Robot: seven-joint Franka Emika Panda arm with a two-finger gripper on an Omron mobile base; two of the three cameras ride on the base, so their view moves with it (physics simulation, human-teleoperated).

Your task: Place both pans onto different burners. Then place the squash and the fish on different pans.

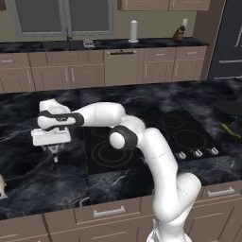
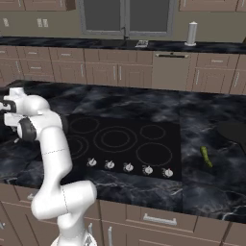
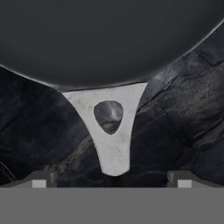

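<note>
In the hand view one dark pan (image 3: pixel 109 39) lies on the black marble counter, close below my gripper (image 3: pixel 111 181). Its pale grey tapered handle piece (image 3: pixel 111 131), pierced by a hole, points toward the gap between my fingertips (image 3: pixel 39 181), which stand wide apart and hold nothing. The left base view shows the gripper (image 1: pixel 54 153) pointing down over the counter left of the cooktop (image 1: pixel 189 127). The second pan (image 2: pixel 235 132) rests on the counter right of the cooktop (image 2: pixel 120 139). The green squash (image 2: pixel 205 156) lies just in front of it, also seen as squash (image 1: pixel 231 130). A pale thing (image 1: pixel 1 186) at the left edge may be the fish.
Grey burner rings (image 2: pixel 114 138) of several sizes mark the cooktop, with a row of silver knobs (image 2: pixel 128 166) along its front. Behind the island runs a back counter with a paper towel roll (image 1: pixel 133 31) and a knife block (image 1: pixel 179 33).
</note>
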